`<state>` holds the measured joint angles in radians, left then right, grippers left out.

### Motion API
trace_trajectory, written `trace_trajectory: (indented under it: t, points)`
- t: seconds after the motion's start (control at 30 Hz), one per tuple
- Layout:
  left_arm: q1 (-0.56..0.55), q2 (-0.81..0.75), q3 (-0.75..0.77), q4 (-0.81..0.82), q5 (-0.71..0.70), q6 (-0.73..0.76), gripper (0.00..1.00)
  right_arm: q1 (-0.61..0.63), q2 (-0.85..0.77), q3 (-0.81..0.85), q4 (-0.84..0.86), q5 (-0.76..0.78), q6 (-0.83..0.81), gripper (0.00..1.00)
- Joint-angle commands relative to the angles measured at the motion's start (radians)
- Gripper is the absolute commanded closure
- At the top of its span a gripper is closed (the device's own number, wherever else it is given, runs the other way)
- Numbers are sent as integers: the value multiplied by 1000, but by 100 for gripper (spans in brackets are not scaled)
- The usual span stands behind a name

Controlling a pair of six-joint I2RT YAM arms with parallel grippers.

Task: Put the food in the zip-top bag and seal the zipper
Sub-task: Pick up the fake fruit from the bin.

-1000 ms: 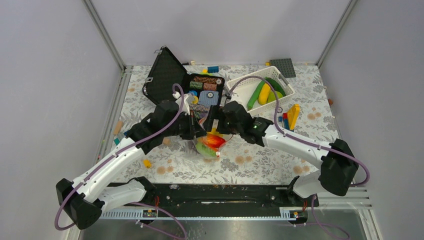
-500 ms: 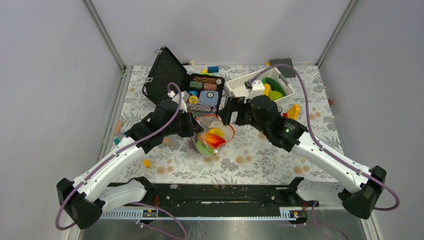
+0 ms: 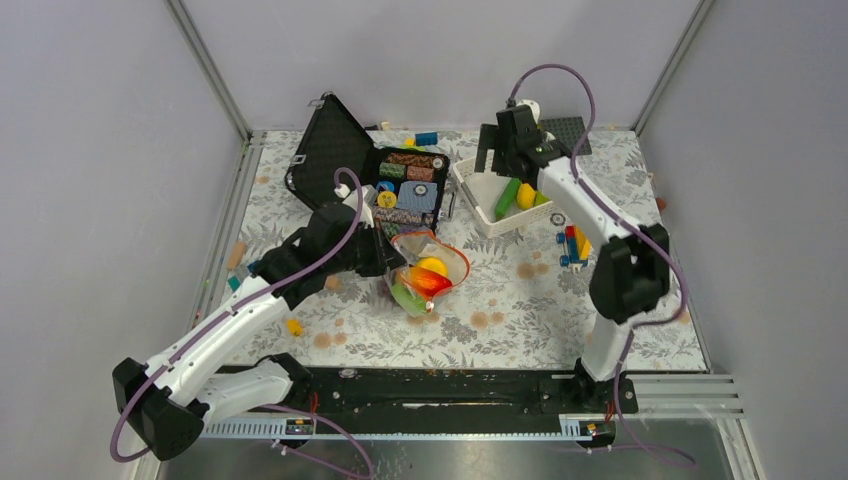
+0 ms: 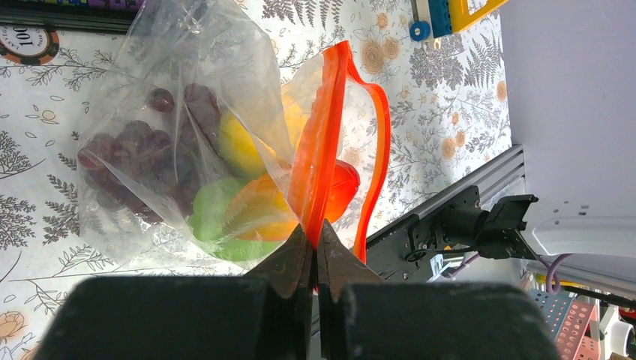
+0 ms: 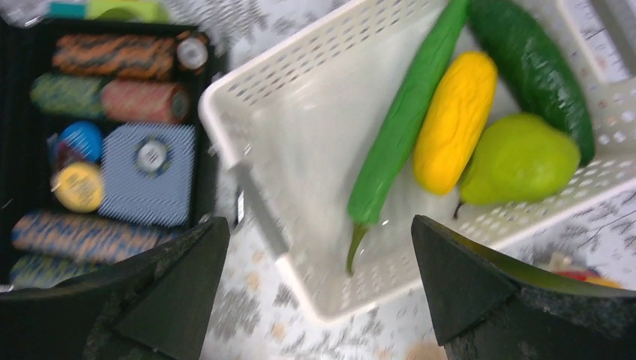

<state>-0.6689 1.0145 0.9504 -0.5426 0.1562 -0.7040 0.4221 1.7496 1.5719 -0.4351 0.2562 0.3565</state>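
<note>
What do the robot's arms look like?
The left arm and right arm are white tubes joined by chunky black joints. A purple cable loops along each. The left gripper and right gripper are black, each with two pointed, wedge-shaped fingers.

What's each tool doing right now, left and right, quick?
Left tool: closed on the thin red-orange zipper strip of the clear plastic zip-top bag.
Right tool: open, empty, over the white lattice basket.

Grey walls [image 3: 420,60] (metal-framed), floral tablecloth [image 3: 500,335]
</note>
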Motion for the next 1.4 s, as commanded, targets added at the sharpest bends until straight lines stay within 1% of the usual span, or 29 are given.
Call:
trace_trajectory:
  t: [0.0, 0.17, 0.3, 0.4, 0.6, 0.73, 0.83, 1.0, 1.1, 1.27, 1.37]
  points:
    - [5, -36, -13, 75, -10, 15, 100, -69, 175, 219, -115, 77, -48, 0]
    - [5, -47, -22, 86, -9, 24, 100, -114, 326, 363, -154, 131, -76, 0]
    - [6, -39, -21, 89, -4, 26, 100, -145, 402, 430, -174, 154, -65, 0]
    - [5, -35, -22, 93, -8, 21, 100, -173, 465, 471, -183, 134, -53, 0]
    - [5, -31, -18, 113, 11, 19, 100, -217, 584, 600, -259, 86, -12, 0]
    - [5, -34, -26, 125, 6, 17, 100, -224, 632, 640, -286, 102, -2, 0]
    - [5, -30, -25, 129, 16, 19, 100, -227, 671, 672, -323, 144, 14, 0]
    - [5, -39, -25, 134, 23, 22, 100, -238, 743, 785, -417, 133, 29, 0]
    - [5, -49, -30, 140, 26, 20, 100, -238, 762, 800, -438, 127, 36, 0]
    - [5, -65, -37, 145, 23, 23, 100, -248, 776, 814, -453, 79, 45, 0]
    - [5, -66, -37, 144, 24, 27, 100, -249, 795, 831, -456, 2, 8, 0]
